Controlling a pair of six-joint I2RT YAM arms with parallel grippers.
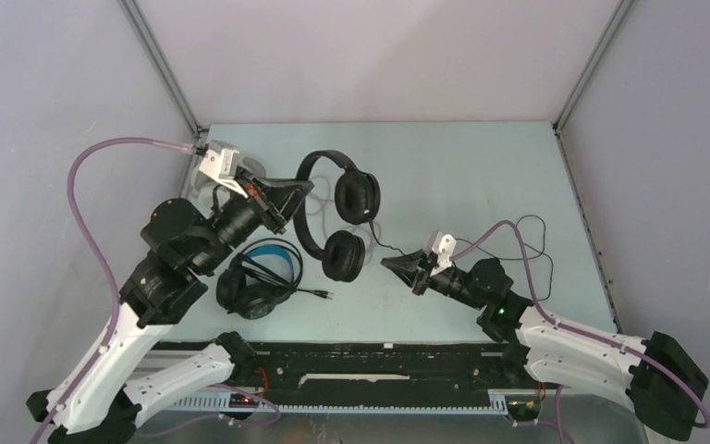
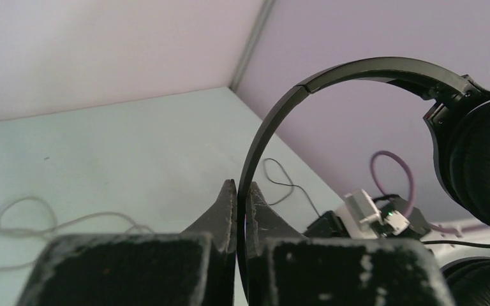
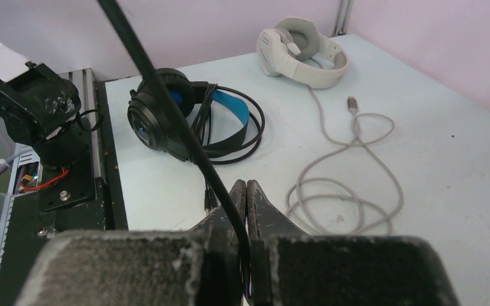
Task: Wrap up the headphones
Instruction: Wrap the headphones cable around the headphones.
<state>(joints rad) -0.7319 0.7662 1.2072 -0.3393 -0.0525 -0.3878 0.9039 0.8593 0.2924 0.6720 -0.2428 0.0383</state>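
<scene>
Nearest to me, close to the front edge of the desk [image 1: 481, 176], lies the blue-band pair [image 1: 257, 277], and its cord seems already coiled around it, so I judge this one finished. A little further, the right jaws are pressed together on the thin black cable [image 3: 159, 83], which runs from them to the black headphones [image 1: 356, 196] in the middle of the desk. The rest of this cable lies in a loose loop [image 1: 536, 240] beside my right arm. The left jaws are clamped on the headband of these black headphones; I cannot tell if the ear cups rest on the desk or hang just above it. Furthest, in the far left corner, the white headphones [image 3: 300, 54] wait with their grey cable [image 3: 357, 159] spread loosely. My worry is the short stretch of cable between the two grips: if I pull the right arm away too much, the cable could strain at the ear cup, or the narrow band could twist and slip out of the left jaws. The loose loop could also catch on the right arm while I wind.
</scene>
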